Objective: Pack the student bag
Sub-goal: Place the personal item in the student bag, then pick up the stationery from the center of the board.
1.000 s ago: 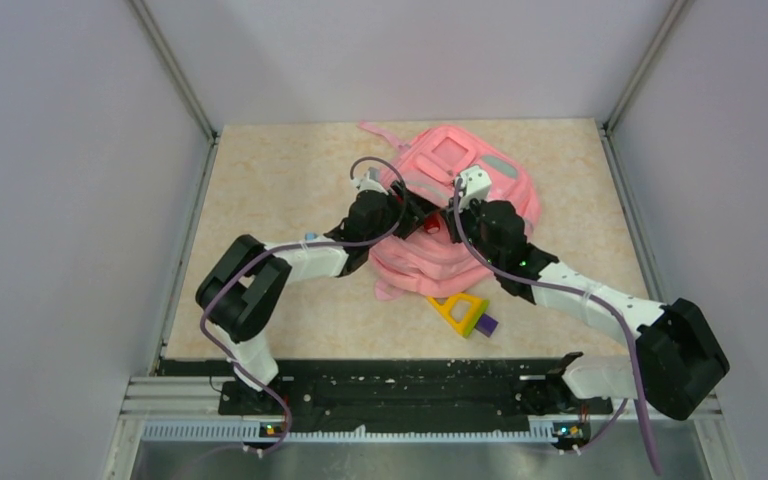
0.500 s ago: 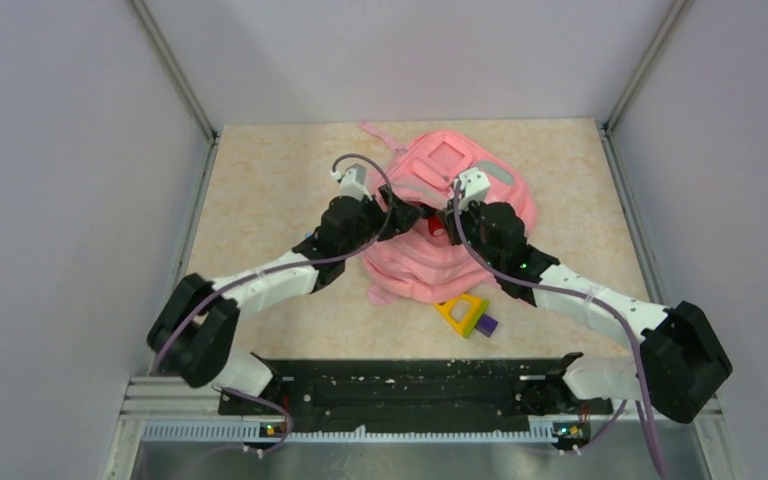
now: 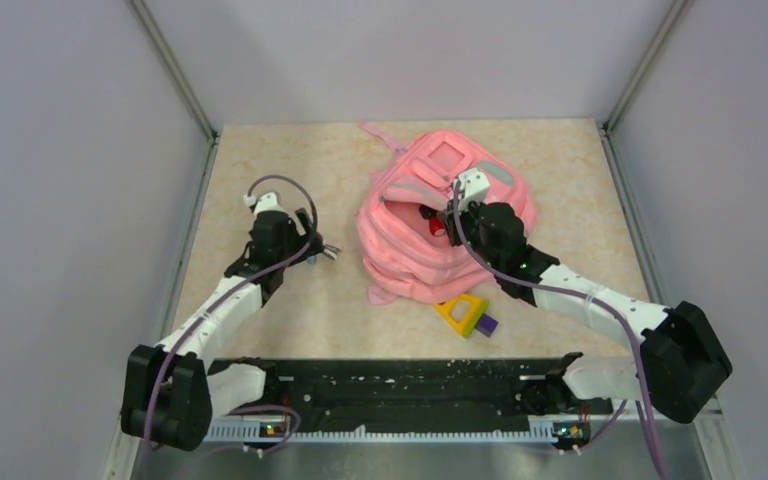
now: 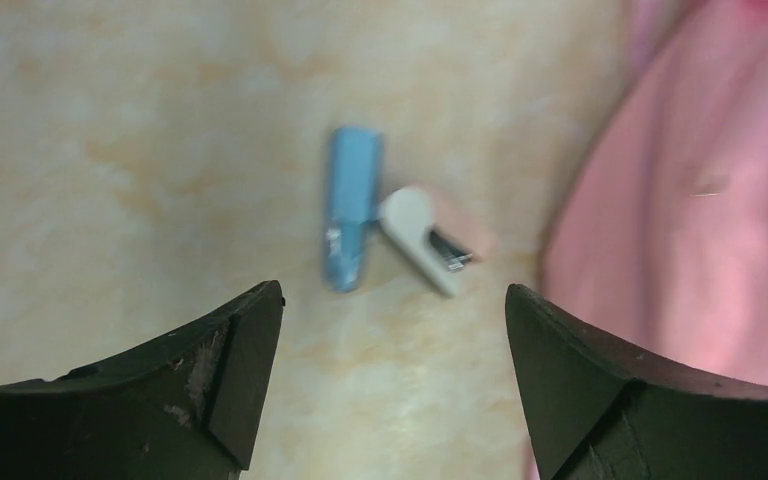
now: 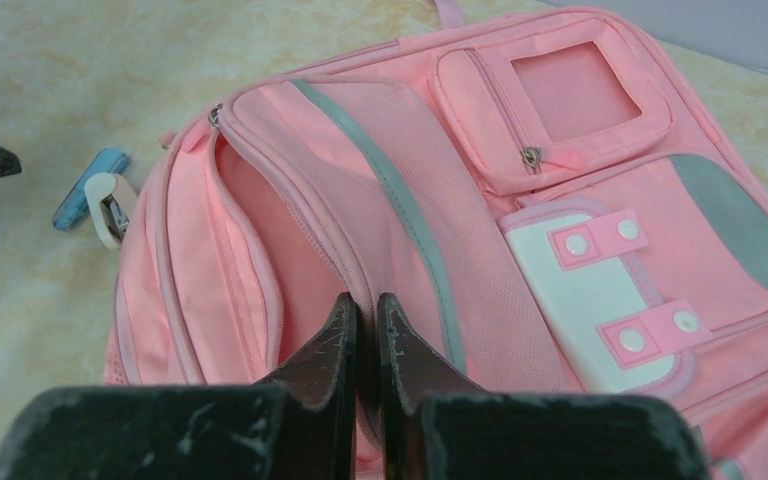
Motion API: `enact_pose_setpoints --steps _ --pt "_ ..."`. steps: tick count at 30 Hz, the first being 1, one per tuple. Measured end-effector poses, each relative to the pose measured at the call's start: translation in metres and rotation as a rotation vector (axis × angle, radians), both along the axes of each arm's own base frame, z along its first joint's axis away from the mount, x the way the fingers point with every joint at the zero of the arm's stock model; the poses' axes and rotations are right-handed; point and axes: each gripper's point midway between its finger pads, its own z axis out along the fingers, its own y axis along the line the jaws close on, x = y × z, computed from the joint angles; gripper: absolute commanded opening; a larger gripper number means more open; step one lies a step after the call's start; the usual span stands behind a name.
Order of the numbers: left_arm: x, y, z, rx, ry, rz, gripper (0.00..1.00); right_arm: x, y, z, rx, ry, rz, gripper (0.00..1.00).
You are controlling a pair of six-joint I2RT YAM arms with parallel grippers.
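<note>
Student bag, pink, lies front pockets up on the table, from the centre toward 12 o'clock, its main compartment gaping toward 9 o'clock with a red object showing in the mouth. The right gripper, at the 3 o'clock side of that mouth, is clenched on a fold of the zip rim, apparently to hold the opening up for loading.

The left gripper hangs at 9 o'clock of the bag, jaws spread wide and empty, directly over a blue stick-shaped item and a small white clip-like item that lie touching each other just beside the bag's flank. This is probably the approach for the next pick. A yellow set square with a purple piece against it waits at 6 o'clock of the bag.

One second earlier both grippers met at the opening. The left arm has since drawn back toward 9 o'clock and opened, the right has kept its pinch, and the mouth now shows wider.
</note>
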Motion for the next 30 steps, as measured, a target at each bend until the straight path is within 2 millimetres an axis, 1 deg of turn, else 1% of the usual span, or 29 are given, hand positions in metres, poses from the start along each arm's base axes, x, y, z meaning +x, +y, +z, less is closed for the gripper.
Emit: enact_pose_setpoints --steps 1,2,3,4,6,8,11,14,16,20,24,30 --pt "-0.005 0.02 -0.016 0.014 0.042 0.056 0.85 0.0 0.0 0.0 -0.001 0.001 0.0 0.0" --pt "-0.012 0.035 -0.032 0.024 0.089 0.097 0.84 0.0 0.0 -0.001 -0.001 0.002 0.0 0.0" --pt "-0.019 0.044 -0.044 0.031 0.128 0.122 0.84 0.0 0.0 -0.001 -0.002 0.002 0.0 0.0" --pt "-0.023 0.05 -0.051 0.036 0.153 0.137 0.81 0.0 0.0 -0.001 -0.002 0.002 0.0 0.0" --pt "-0.027 0.057 -0.062 0.044 0.196 0.16 0.75 0.0 0.0 -0.001 -0.002 0.002 0.0 0.0" --pt "-0.028 0.06 -0.072 0.052 0.23 0.168 0.71 0.0 0.0 -0.001 -0.001 0.003 0.0 0.0" --pt "-0.031 0.06 -0.089 0.062 0.287 0.164 0.7 0.0 0.0 -0.001 0.0 0.004 -0.001 0.0" --pt "-0.033 0.058 -0.1 0.062 0.331 0.151 0.7 0.0 0.0 -0.001 0.001 0.004 0.0 0.0" --pt "-0.028 0.054 -0.105 0.058 0.359 0.139 0.7 0.0 0.0 -0.001 0.001 0.004 0.0 0.0" --pt "-0.017 0.048 -0.106 0.048 0.373 0.119 0.69 0.0 0.0 -0.001 0.001 0.004 0.0 0.0" --pt "-0.008 0.048 -0.108 0.062 0.387 0.114 0.65 0.0 0.0 -0.001 0.0 0.004 -0.001 0.0" --pt "0.013 0.045 -0.109 0.097 0.391 0.107 0.59 0.0 0.0 -0.001 0.0 0.004 0.0 0.0"
